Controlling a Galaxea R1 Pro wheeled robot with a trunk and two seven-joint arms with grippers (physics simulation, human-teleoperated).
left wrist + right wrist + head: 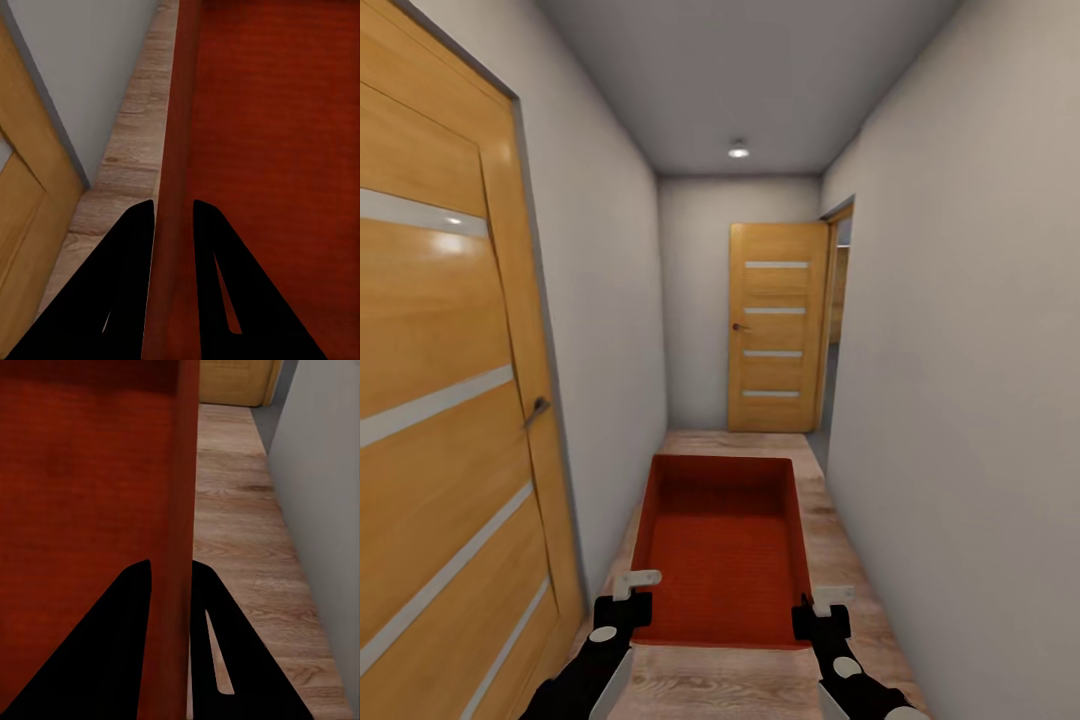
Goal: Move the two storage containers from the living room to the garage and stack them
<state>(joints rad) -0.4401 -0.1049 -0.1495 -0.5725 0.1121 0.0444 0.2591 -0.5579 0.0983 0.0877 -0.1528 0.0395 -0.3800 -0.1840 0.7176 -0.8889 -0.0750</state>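
Two arms forward, left gripper (630, 595) and right gripper (822, 607) clamping storage container (725, 545) side walls

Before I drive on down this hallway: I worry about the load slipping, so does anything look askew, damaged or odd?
Nothing stands out. The storage container sits level and empty, the left gripper clamping its left wall and the right gripper its right wall. The far door stands open; the wood floor looks unmarked.
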